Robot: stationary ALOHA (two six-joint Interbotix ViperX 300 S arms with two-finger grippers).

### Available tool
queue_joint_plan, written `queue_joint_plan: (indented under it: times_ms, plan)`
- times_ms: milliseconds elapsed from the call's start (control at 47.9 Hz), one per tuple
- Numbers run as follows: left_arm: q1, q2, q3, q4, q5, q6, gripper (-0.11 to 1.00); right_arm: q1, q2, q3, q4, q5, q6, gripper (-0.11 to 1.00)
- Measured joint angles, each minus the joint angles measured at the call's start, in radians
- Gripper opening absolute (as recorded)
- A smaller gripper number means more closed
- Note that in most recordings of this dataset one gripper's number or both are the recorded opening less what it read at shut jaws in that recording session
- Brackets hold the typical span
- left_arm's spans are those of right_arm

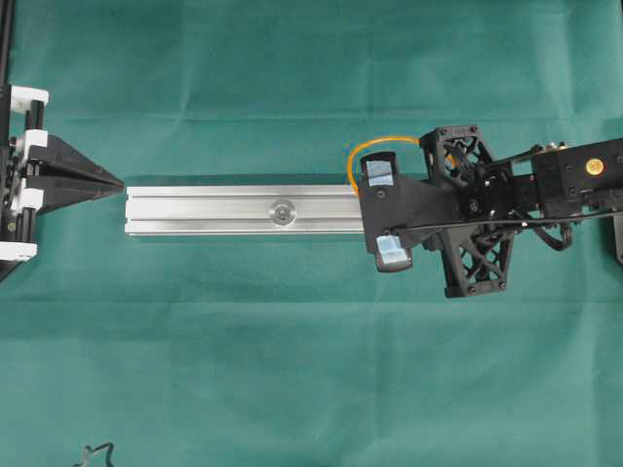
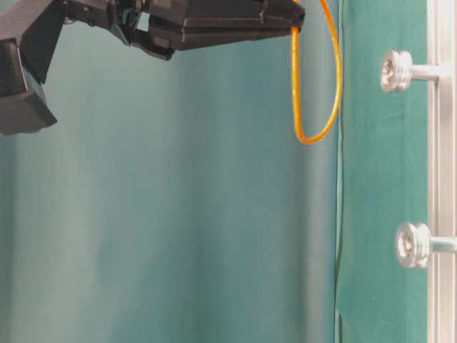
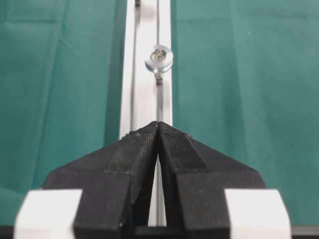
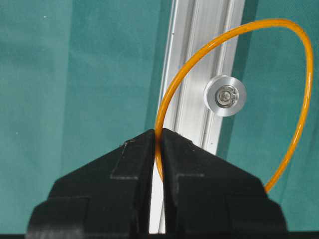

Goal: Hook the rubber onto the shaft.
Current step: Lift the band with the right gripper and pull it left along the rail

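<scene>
Cloth (image 1: pixel 292 370): green fabric, matte, faintly creased, covering the whole table.

Rail (image 1: pixel 234 211): long aluminium extrusion, bright, grooved lengthwise, lying left to right across the middle of the overhead view. Its right end is hidden under the right arm.

Right arm (image 1: pixel 545 190): black, with open lattice side plates, entering from 3 o'clock.

Right gripper (image 4: pixel 159 142): black printed plastic, wedge-shaped fingers with fine layered ridges. Jaws pressed together on the band; blue tape patches show on it only overhead.

Left gripper (image 3: pixel 158 124): same black wedge form, white blocks at its base. Jaws closed to a point, holding nothing, at 9 o'clock of the overhead view, tip just beside the rail's left end.

Band (image 4: pixel 279 74): thin orange rubber loop, smooth, glossy. Pinched at one spot between the right fingers; the rest hangs free as an open oval. In the right wrist view it rings the shaft in line of sight; the table-level view shows it apart from the rail's pegs, not hooked.

Shaft (image 4: pixel 225 95): round silver peg with flanged head and socket screw in the centre, standing on the rail. Overhead shows one peg (image 1: pixel 282 211) mid-rail; the table-level view shows two (image 2: pixel 396 71) (image 2: pixel 413 244).

Small dark object (image 1: pixel 95 453): at 7 o'clock overhead, on the cloth, too small to identify.
</scene>
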State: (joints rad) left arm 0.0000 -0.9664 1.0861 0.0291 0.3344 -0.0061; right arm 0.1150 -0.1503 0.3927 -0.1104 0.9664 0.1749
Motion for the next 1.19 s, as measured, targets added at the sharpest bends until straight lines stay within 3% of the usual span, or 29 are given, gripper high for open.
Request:
queue_joint_plan:
  times_ms: [1191]
  plan:
    - [0.0, 0.0, 0.0, 0.002, -0.002, 0.0, 0.02, -0.002, 0.043, 0.048, 0.0, -0.086, 0.0, 0.07]
